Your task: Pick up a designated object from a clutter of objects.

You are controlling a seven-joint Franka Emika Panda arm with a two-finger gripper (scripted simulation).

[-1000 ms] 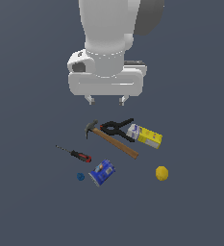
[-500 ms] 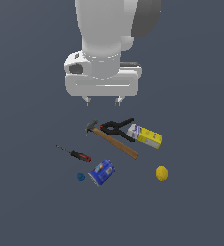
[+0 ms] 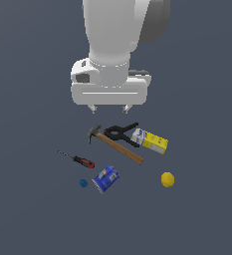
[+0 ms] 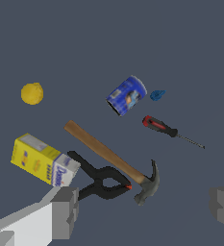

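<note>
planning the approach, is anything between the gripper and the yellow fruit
Nothing visible blocks it. The open gripper hangs above the hammer and clamp; the yellow fruit lies apart from the clutter, nearest the yellow-white box.

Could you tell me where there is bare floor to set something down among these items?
Open patches: between the lemon and blue can, and beyond the screwdriver toward the exterior view's left. Crowded: hammer, black clamp and yellow box touch or overlap.
</note>
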